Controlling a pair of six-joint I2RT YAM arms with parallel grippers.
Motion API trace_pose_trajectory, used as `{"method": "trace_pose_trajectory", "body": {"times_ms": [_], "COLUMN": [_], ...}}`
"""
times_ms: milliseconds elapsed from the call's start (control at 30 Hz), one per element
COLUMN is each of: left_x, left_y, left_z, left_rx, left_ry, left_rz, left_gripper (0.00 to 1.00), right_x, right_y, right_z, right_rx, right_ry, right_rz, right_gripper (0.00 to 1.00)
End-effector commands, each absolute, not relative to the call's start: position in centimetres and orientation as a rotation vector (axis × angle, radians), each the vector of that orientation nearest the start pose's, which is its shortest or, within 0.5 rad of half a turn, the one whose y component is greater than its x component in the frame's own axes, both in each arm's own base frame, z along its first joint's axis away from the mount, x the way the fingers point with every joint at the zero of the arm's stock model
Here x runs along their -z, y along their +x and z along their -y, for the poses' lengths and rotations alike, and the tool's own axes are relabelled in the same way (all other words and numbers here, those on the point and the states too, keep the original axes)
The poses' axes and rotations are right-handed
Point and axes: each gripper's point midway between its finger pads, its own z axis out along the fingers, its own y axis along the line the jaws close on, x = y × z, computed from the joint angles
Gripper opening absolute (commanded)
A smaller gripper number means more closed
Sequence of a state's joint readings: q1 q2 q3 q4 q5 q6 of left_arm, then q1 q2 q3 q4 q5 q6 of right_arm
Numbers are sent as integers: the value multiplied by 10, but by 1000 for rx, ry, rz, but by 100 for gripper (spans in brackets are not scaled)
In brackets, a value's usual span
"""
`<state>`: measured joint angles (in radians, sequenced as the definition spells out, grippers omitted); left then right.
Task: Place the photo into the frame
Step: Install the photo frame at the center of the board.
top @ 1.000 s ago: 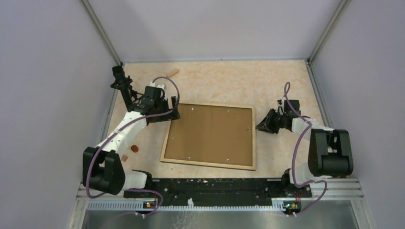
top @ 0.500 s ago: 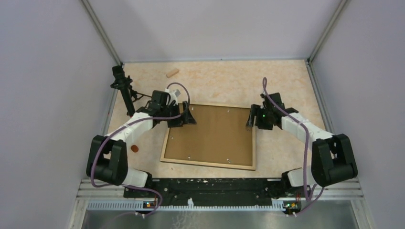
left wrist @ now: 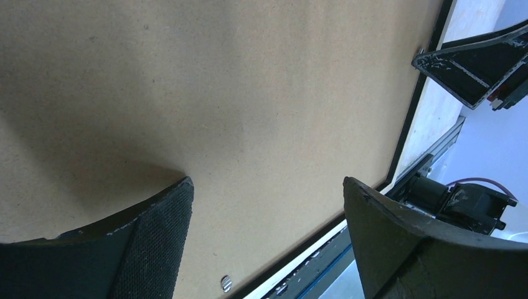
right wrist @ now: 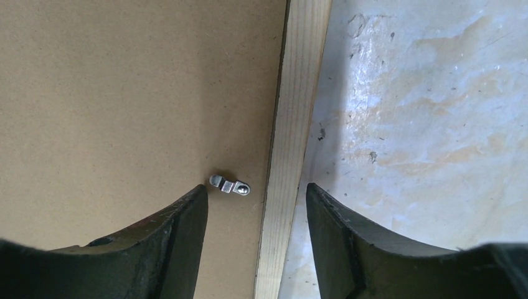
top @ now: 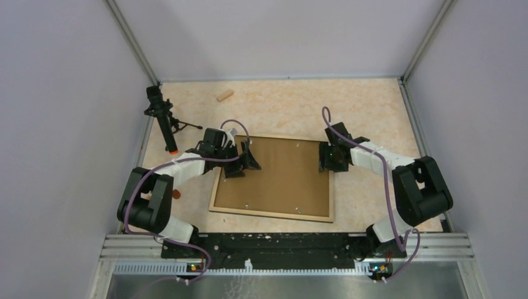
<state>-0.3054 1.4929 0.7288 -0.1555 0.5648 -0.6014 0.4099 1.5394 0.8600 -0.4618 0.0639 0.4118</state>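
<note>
The frame [top: 269, 213] lies flat on the table, pale wood rails up, with the brown backing board [top: 283, 177] filling it. The photo is hidden. My left gripper [top: 247, 159] is open and empty just over the board's upper left part. In the left wrist view [left wrist: 266, 184] only bare board [left wrist: 218, 81] lies between its fingers, with the frame's dark edge [left wrist: 408, 118] beyond. My right gripper [top: 327, 158] is open at the frame's right rail. In the right wrist view [right wrist: 255, 187] its jaws straddle the pale rail [right wrist: 294, 112] and a small metal clip [right wrist: 230, 185] on the board.
A black stick-shaped tool on a small stand [top: 160, 118] stands at the far left. A small wooden cylinder [top: 224, 95] lies at the back. A small red-brown piece [top: 176, 194] lies left of the frame. Walls close in on three sides.
Both arms have swung inward. The left gripper moved right onto the backing board. The right gripper moved slightly left at the frame's right rail.
</note>
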Motion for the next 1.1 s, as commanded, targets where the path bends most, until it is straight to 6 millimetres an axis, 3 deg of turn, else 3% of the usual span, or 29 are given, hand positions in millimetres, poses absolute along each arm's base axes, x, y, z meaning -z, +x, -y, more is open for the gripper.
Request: {"method": "trace_pose_trajectory", "body": {"times_ms": [0, 167, 333, 533, 733, 933, 1033, 1067], "left_x": [-69, -64, -67, -63, -59, -67, -72, -76], "left_y": [278, 274, 272, 270, 259, 259, 260, 260], "left_z": [208, 208, 206, 206, 205, 205, 205, 205], "left_rx": [1089, 1100, 1086, 1093, 1116, 1120, 1124, 1126], "left_ry": [-116, -125, -108, -124, -149, -150, -141, -129], "left_rz": [-2549, -2556, -2548, -2550, -2558, -2529, -2510, -2505], "left_gripper": [93, 92, 93, 93, 93, 93, 93, 93], "right_x": [-33, -20, -8, -6, -10, -17, -25, -33], "right_y": [301, 303, 292, 288, 278, 268, 275, 280], "right_z": [-130, -124, -111, -102, -105, -115, -118, -117], "right_rx": [-118, -62, 16, 40, -64, -269, -335, -323], "right_ry": [40, 87, 186, 388, 644, 868, 830, 780], "right_rz": [-2659, -2659, -2677, -2624, -2539, -2421, -2355, -2344], "right_gripper": [56, 46, 34, 1, 0, 0, 1, 12]}}
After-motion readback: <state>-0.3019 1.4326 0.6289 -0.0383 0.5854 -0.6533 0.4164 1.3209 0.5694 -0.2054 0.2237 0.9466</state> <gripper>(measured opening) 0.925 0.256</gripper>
